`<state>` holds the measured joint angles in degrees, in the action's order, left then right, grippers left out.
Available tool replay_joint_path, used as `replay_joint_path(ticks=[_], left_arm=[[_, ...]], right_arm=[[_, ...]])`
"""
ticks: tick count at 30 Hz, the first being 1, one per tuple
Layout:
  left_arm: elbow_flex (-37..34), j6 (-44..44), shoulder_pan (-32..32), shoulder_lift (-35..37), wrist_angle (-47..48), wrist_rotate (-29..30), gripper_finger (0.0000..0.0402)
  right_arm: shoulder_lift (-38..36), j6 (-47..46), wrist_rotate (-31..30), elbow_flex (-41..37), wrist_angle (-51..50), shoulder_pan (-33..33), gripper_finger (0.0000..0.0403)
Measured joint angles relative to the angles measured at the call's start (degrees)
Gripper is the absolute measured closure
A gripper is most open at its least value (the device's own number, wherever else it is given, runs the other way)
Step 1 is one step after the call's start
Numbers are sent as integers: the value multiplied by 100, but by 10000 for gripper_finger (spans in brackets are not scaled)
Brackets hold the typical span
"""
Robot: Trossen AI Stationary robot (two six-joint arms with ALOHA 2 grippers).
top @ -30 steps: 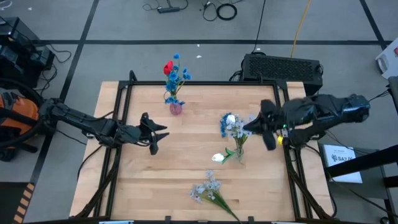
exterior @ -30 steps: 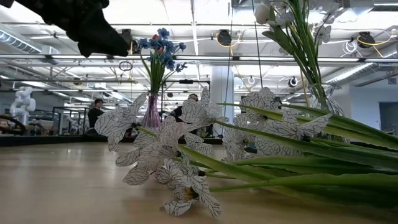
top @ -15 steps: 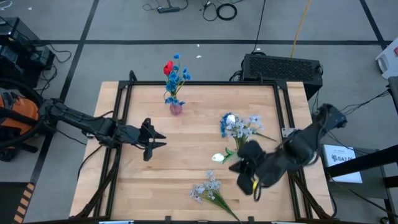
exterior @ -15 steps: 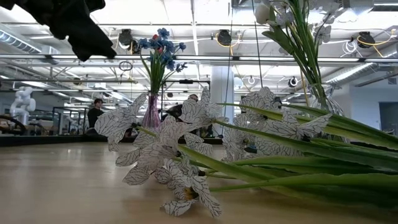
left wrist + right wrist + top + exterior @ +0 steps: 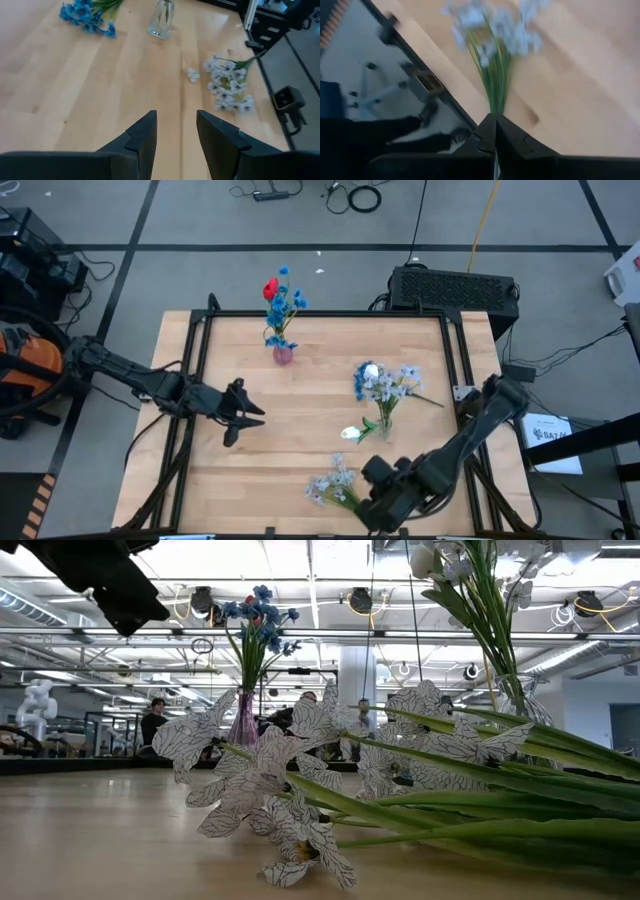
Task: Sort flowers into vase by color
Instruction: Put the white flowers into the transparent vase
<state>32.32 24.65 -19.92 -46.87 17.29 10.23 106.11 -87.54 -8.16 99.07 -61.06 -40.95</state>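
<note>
A pale lavender-white spray [image 5: 333,483] [image 5: 490,30] [image 5: 270,790] lies flat near the table's near edge, stems pointing toward the near right. My right gripper [image 5: 372,502] [image 5: 494,120] is shut over its stem ends. A pink vase [image 5: 283,354] at the far side holds blue sprays and a red tulip. A clear vase [image 5: 385,425] [image 5: 161,20] holds pale sprays with a white bud. A small white bud [image 5: 350,433] [image 5: 193,75] leans out of it. My left gripper [image 5: 245,415] [image 5: 176,117] hangs open over the table's left half, touching nothing. My right gripper is shut, coming slanting from the near right, with its fingertips over the spray's stem ends [image 5: 495,97]. Whether it touches the stems I cannot tell.
A black frame rail [image 5: 190,360] runs around the wooden table [image 5: 300,410]. A dark box [image 5: 455,288] sits beyond the far right corner. Bare wood lies between my left gripper and the vases. People show in the room beyond in the low view.
My right arm has swung from beside the clear vase, at the right, down toward the near edge, ending over the pale spray's stems. The flowers and vases have stayed in place.
</note>
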Motion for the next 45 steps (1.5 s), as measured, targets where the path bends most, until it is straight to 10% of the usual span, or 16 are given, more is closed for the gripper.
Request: replay_joint_path(ticks=[10, 33, 37, 45], left_arm=[[0, 4, -217, 0, 34, 10, 256], [-2, 8, -230, -2, 169, 75, 256], [-2, 10, -230, -2, 172, 75, 256], [-2, 41, -229, -2, 170, 44, 256]], right_arm=[[981, -327, 248, -2, 117, -79, 386], [2281, 486, 197, 2, 1020, 2, 186], [2388, 685, 341, 17, 1100, 43, 207], [2292, 728, 266, -6, 1229, 18, 384]])
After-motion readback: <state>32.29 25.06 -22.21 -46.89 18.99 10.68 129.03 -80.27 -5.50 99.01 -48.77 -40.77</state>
